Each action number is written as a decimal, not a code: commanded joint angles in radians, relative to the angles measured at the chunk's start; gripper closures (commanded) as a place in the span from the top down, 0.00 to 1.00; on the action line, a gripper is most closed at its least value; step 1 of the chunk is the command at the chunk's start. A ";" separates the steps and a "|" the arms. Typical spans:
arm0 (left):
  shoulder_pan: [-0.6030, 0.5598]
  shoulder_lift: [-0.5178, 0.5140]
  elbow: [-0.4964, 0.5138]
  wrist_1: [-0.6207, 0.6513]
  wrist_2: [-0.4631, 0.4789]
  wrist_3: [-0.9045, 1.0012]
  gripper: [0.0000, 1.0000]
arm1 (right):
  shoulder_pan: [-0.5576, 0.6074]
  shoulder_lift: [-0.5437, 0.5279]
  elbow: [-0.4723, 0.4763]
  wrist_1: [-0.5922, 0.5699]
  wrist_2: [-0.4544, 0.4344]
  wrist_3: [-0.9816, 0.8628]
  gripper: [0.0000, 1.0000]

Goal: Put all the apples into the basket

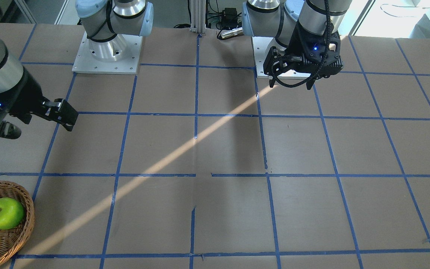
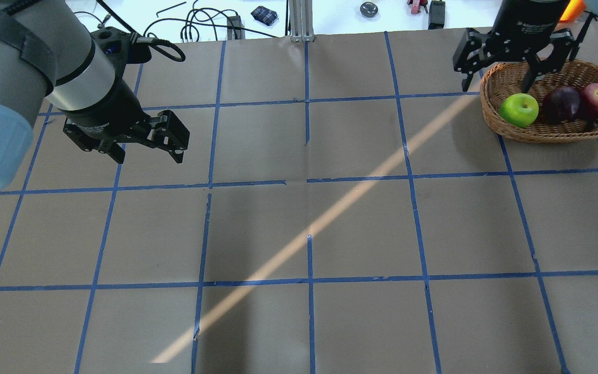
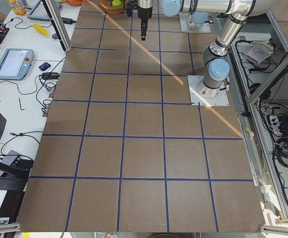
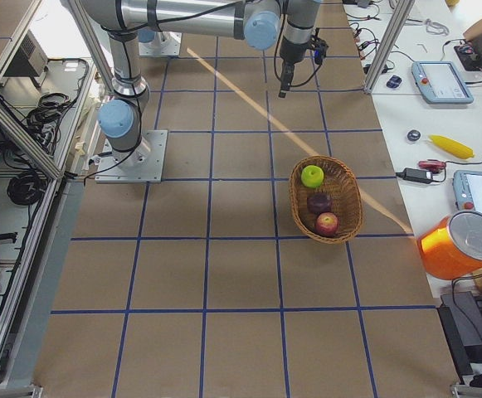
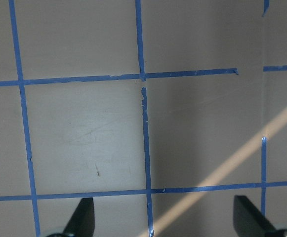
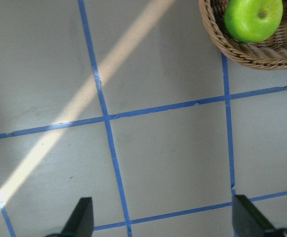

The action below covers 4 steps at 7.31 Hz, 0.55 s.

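Three apples [image 2: 561, 104] in basket [image 2: 548, 136], overhead | right gripper [image 2: 497, 83] splayed, empty, above its rim; left gripper [image 2: 149, 150] splayed, empty, over counter [image 2: 309, 223] | right wrist: green apple [image 6: 253, 19] beside rim | risk: a dipping finger snags rim, tips basket

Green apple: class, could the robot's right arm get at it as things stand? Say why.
Probably yes: the right gripper hangs open beside the basket, the green apple lies uncovered at the basket's nearer end, nothing between them.
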 commanded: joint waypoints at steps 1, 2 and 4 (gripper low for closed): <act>0.000 0.000 -0.001 0.000 0.002 0.000 1.00 | 0.107 -0.060 0.025 0.038 0.008 0.067 1.00; 0.000 0.000 -0.001 0.000 -0.001 -0.003 1.00 | 0.113 -0.099 0.071 0.043 0.008 0.056 1.00; 0.000 0.000 0.002 -0.002 -0.001 -0.008 1.00 | 0.104 -0.192 0.189 0.035 0.009 0.015 1.00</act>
